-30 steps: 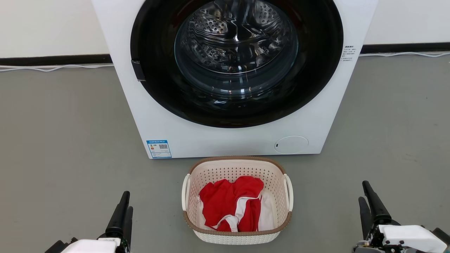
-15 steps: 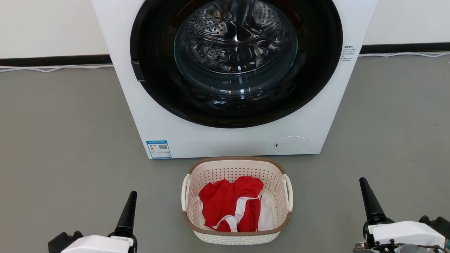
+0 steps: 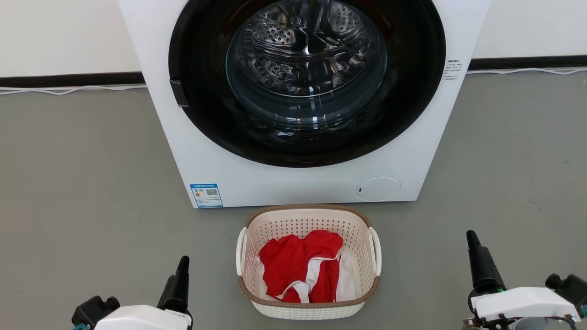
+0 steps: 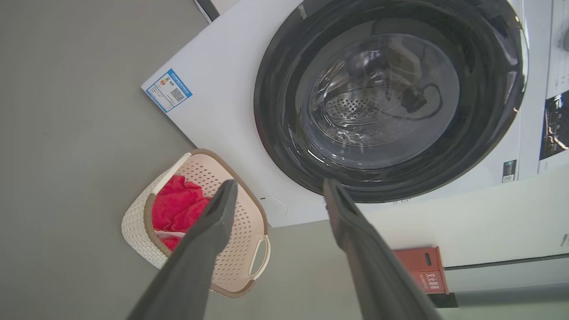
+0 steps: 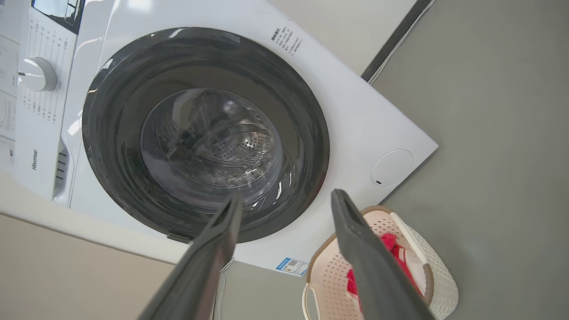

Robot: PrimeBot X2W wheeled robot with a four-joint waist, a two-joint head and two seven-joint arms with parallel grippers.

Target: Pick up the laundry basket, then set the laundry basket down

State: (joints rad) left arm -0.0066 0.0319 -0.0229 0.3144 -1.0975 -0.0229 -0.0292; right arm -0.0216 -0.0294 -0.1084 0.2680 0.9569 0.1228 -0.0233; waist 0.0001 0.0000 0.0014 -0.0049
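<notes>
laundry basket (image 3: 308, 311) | cream, perforated, brown rim | holds red-white cloth (image 3: 289, 261)

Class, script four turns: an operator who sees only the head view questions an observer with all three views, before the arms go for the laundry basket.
Operator: Is the left gripper open? I see one finger.
Observer: Open. Its wrist view shows two fingers well apart with nothing between them.
Operator: And the right gripper?
Observer: Also open and empty. Its wrist view shows the laundry basket partly behind one finger.
</notes>
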